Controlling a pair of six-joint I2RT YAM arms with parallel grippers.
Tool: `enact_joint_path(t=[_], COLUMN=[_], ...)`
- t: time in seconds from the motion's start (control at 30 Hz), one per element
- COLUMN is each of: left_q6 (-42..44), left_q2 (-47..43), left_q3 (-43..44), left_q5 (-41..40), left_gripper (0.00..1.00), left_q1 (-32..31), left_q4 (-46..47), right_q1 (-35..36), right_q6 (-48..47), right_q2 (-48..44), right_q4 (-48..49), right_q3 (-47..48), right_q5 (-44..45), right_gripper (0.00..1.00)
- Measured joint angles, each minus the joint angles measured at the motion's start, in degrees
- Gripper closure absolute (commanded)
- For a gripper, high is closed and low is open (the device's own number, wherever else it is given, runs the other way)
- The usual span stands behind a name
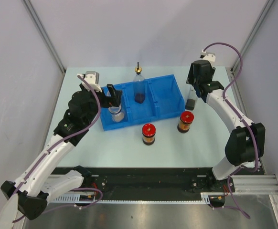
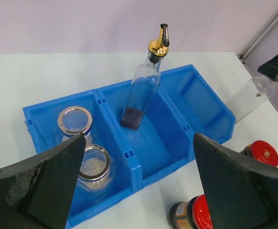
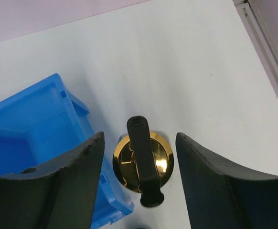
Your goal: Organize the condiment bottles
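Overhead, the blue tray [image 1: 170, 112] sits across the middle of the bench [image 1: 105, 148]. One tall bottle [image 1: 138, 88] stands in its middle compartment and short jars [image 1: 116, 113] occupy the left one; the right compartment holds nothing. Two red-lidded jars [image 1: 149, 133] stand on the bench in front of the tray. The second tall bottle [image 1: 191, 101] stands upright on the bench just beside the tray's right end, directly under the right gripper [image 1: 192, 90], plainly the nearer arm. The left gripper [image 1: 112, 98] hangs over the left compartment.

Left wrist view: that gripper's fingers are spread wide with nothing between them. Both short jars show side by side, a detail the overhead view blurs. The second tall bottle appears side-on at far right.

Right wrist view: the camera looks straight down the bottle's long axis. The gold spout [image 3: 143, 162] lies centred between fingers standing partway in, with slim gaps either side. The glass below is hidden, so contact cannot be confirmed. The likely destination lies leftward, beside its twin.
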Motion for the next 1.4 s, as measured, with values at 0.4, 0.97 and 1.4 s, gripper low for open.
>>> enact_joint_path(t=[0.4,0.97,1.4], left_q6=[0.13,-0.02,-0.55], left_q2=[-0.09,-0.31,-2.08], left_q3=[-0.68,-0.68,-0.68], left_q5=[0.42,0.5,0.5], left_gripper=[0.0,0.0,0.0], left_q1=[0.0,0.0,0.0], left_q4=[0.5,0.42,-2.23], right_q1=[-0.35,0.02,14.43], right_q6=[-0.48,-3.89,-5.84], right_q2=[1.11,-11.45,-14.84], right_q4=[0.81,0.11,-1.99], right_q3=[-0.07,-1.29,7.82], right_q5=[0.0,3.96,3.13], right_gripper=[1.0,1.0,1.0])
